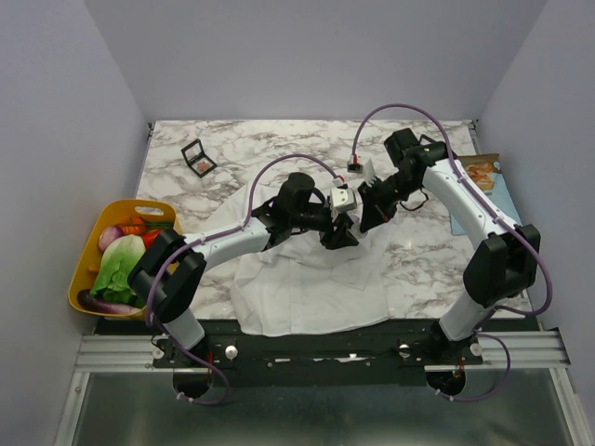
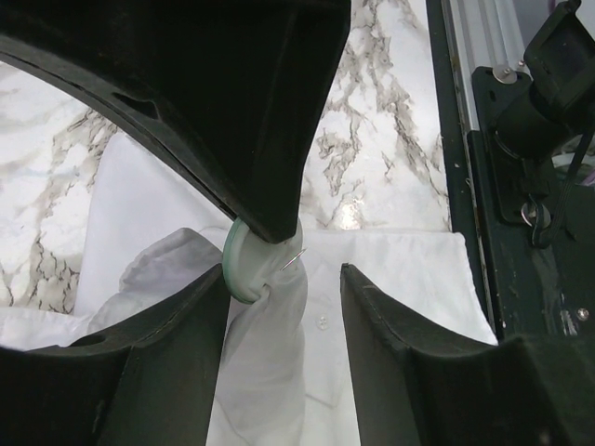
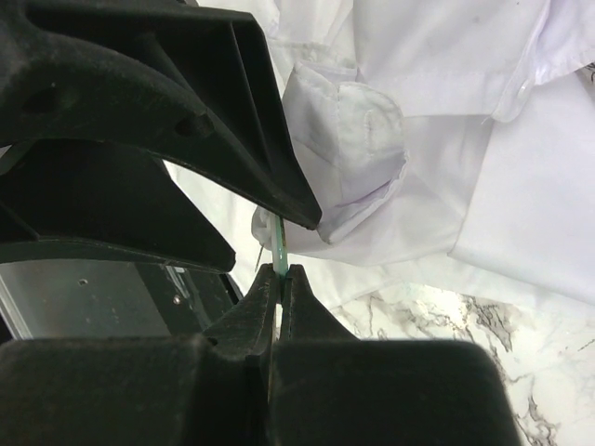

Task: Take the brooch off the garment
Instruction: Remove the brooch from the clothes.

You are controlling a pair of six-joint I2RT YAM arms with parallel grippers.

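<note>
The white shirt [image 1: 307, 288] lies crumpled at the table's near middle. In the left wrist view the round brooch [image 2: 244, 265] shows edge-on, pale green, with its pin needle bare beside it. A twist of shirt fabric [image 2: 270, 344] hangs from it. My right gripper [image 3: 279, 271] is shut on the brooch's green edge [image 3: 280, 249] and holds it above the shirt [image 3: 446, 111]. My left gripper [image 2: 284, 279] is open, its two fingers either side of the hanging fabric, just below the brooch. In the top view both grippers meet over the shirt, left [image 1: 339, 234] and right [image 1: 364, 221]; the brooch is hidden there.
A yellow basket [image 1: 85, 260] of toy vegetables hangs at the table's left edge. A black makeup palette [image 1: 198, 158] lies at the back left. A blue mat with a printed packet [image 1: 483, 181] lies at the right edge. The arm bases and rail run along the near edge.
</note>
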